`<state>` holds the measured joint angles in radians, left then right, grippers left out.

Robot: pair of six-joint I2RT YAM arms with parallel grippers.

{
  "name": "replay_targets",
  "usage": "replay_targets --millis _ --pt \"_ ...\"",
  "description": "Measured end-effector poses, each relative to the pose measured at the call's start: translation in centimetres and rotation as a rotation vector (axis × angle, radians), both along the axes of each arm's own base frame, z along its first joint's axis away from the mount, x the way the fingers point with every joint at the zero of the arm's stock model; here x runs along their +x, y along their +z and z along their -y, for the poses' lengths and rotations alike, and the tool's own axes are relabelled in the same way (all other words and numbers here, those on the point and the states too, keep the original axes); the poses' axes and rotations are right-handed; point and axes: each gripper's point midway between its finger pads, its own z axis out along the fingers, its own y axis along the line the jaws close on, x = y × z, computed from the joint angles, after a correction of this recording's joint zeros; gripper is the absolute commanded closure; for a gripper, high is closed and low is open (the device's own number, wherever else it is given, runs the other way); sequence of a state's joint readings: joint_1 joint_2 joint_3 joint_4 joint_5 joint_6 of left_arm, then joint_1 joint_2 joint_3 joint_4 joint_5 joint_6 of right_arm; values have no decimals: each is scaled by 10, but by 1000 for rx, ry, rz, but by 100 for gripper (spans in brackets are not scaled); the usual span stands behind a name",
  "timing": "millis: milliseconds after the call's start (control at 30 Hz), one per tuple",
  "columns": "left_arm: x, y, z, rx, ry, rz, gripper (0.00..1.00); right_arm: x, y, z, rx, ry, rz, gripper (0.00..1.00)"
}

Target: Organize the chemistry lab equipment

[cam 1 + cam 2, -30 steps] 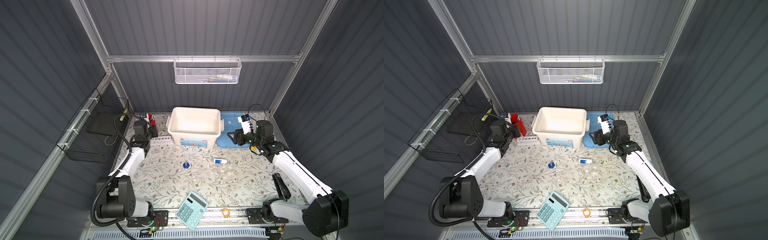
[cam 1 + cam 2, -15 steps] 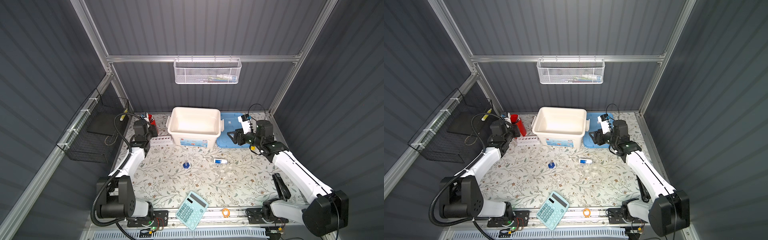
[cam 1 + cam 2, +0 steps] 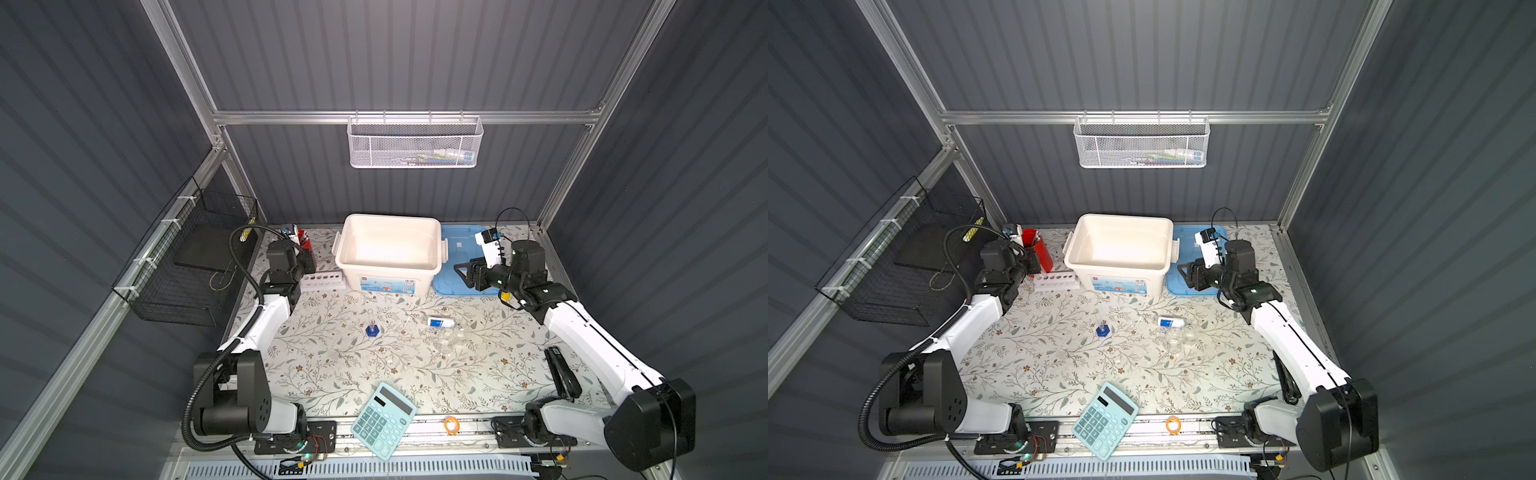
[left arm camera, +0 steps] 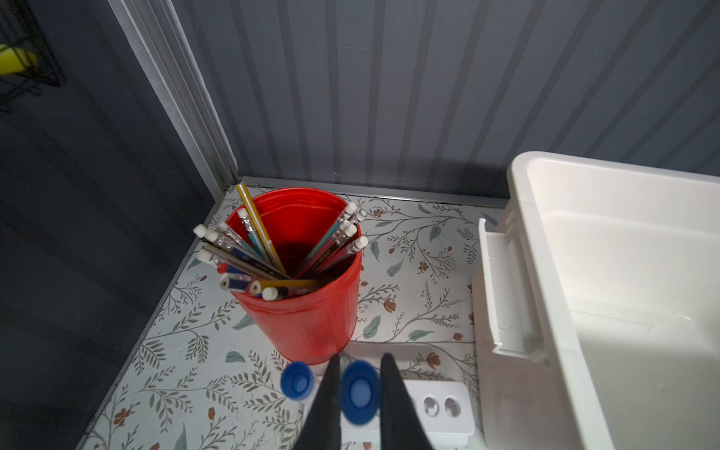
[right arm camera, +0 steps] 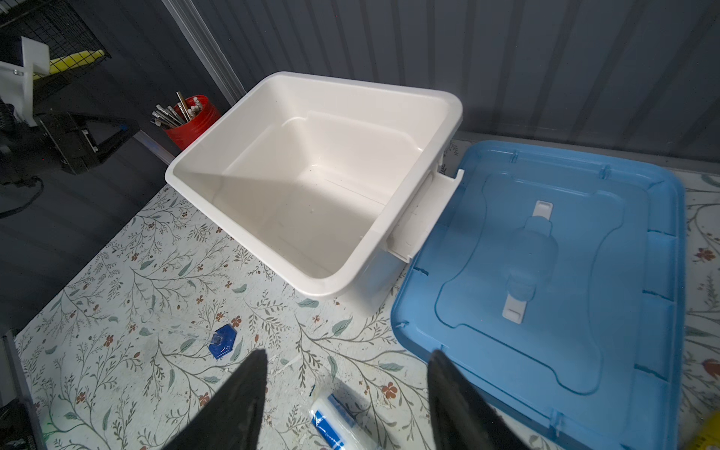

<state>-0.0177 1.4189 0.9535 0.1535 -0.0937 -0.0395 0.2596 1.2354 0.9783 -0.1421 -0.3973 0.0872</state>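
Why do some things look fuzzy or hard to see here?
In the left wrist view, the blue cap and the left gripper's fingers beside it blur while the red cup is sharp; in the right wrist view, the right gripper's fingers blur too; in both top views, the clear flasks nearly vanish against the patterned table.

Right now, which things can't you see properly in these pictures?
Test tube, left wrist view: only its blurred blue cap shows; the glass below is hidden.
Labelled beaker, right wrist view: cut off by the picture's edge.
Clear glassware, in a top view: too small and see-through to count.
Mesh basket: contents blurred behind the mesh.
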Motion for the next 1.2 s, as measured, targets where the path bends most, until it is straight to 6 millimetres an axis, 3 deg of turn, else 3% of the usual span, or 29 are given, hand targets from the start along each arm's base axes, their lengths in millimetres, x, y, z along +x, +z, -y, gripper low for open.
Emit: replay_targets --millis 1200 --pt "-1 -31 3 14 -23 -30 92 4 -5 0 -2 -3 -11 34"
